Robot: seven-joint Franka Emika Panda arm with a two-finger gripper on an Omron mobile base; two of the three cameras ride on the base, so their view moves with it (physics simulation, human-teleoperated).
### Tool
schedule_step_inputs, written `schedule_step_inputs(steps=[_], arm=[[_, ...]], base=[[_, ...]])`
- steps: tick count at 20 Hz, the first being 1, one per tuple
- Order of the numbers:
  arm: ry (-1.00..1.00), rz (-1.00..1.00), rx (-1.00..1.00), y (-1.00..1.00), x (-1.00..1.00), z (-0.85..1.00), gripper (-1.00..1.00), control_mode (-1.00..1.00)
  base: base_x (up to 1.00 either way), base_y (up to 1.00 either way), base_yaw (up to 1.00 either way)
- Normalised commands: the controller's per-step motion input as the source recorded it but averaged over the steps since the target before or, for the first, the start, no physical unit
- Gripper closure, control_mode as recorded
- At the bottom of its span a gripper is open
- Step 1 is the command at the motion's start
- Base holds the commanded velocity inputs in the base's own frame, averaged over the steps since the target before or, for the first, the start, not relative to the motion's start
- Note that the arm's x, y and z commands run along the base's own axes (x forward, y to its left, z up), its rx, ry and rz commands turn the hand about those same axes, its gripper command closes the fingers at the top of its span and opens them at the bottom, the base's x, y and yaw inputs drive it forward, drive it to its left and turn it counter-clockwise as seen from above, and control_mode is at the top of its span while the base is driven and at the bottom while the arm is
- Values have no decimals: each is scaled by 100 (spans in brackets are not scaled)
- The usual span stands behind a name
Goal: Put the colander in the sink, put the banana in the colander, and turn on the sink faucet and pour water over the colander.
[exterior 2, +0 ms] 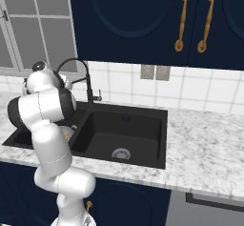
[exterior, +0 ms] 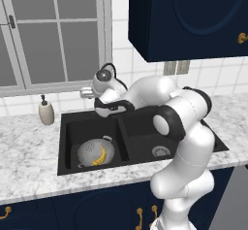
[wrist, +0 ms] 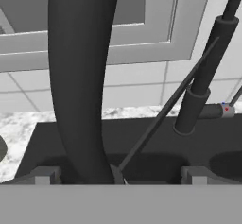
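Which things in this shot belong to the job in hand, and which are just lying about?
Part of the job:
- colander, sitting in the left basin
- banana, lying in the colander
- sink
- faucet, no water showing
- claw, open, close to the spout

Just lying about:
- soap dispenser on the counter
- wall outlets

We find the left base view behind the arm, looking forward and down on the sink from the left. The right base view faces the same sink from the right. The hand view sits close behind the sink faucet, facing the window.
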Motion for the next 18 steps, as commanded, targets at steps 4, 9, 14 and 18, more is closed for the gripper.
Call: schedule_step_inputs(steps=[4, 9, 14, 18], arm=[[13, 0, 0, -12, 16, -15, -100, -100], [9, 0, 0, -11, 5, -20, -100, -100], [1, 0, 0, -9, -14, -3, -100, -100], [-4, 0, 0, 0, -15, 3, -100, -100]], base=[[0, 0, 0], [0, 0, 0], [0, 0, 0], [0, 0, 0]])
